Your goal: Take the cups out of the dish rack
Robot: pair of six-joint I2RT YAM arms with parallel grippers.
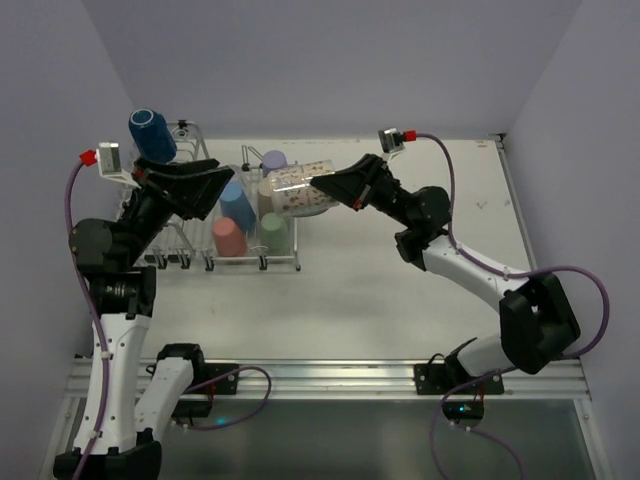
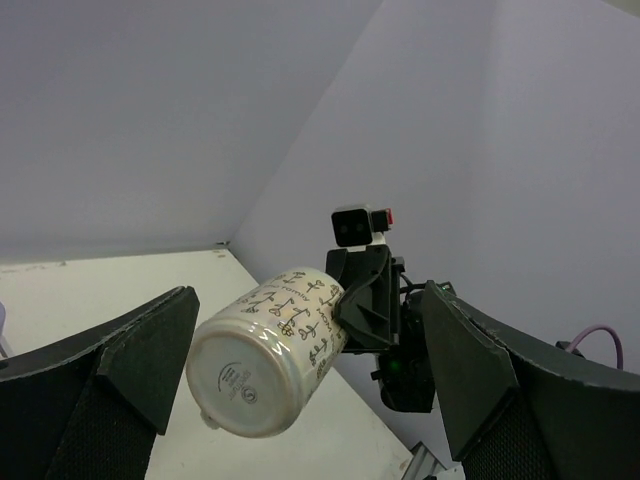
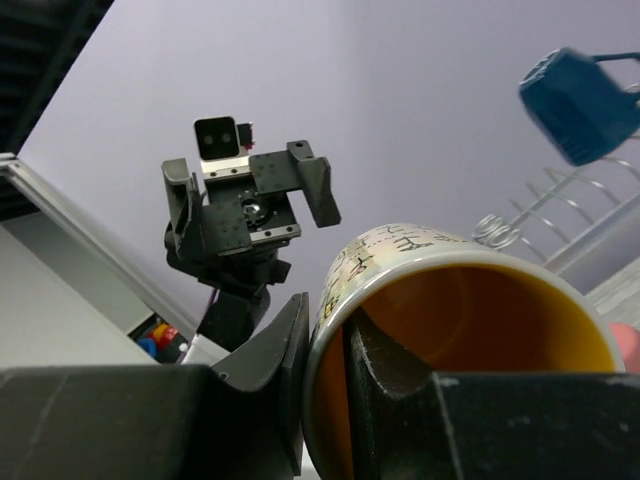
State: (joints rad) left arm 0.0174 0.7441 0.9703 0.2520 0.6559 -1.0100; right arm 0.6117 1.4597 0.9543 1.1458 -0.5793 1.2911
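Observation:
A white mug (image 1: 295, 188) with dark leaf print and an orange inside hangs on its side above the dish rack (image 1: 200, 262). My right gripper (image 1: 318, 185) is shut on its rim, one finger inside and one outside (image 3: 325, 330). My left gripper (image 1: 228, 190) is open, its fingers (image 2: 150, 350) standing wide short of the mug's base (image 2: 270, 350) without touching it. A dark blue mug (image 1: 152, 135) sits on a tall prong at the rack's far left. Blue (image 1: 237, 205), pink (image 1: 229, 237), mint (image 1: 272, 228) and lilac (image 1: 274, 160) tumblers stand upside down in the rack.
The rack takes up the table's left part. The white table (image 1: 400, 290) stretches right of it, bounded by walls at the back and both sides. The right arm's elbow (image 1: 425, 215) hovers over the table's right edge. A metal rail (image 1: 330, 375) runs along the near edge.

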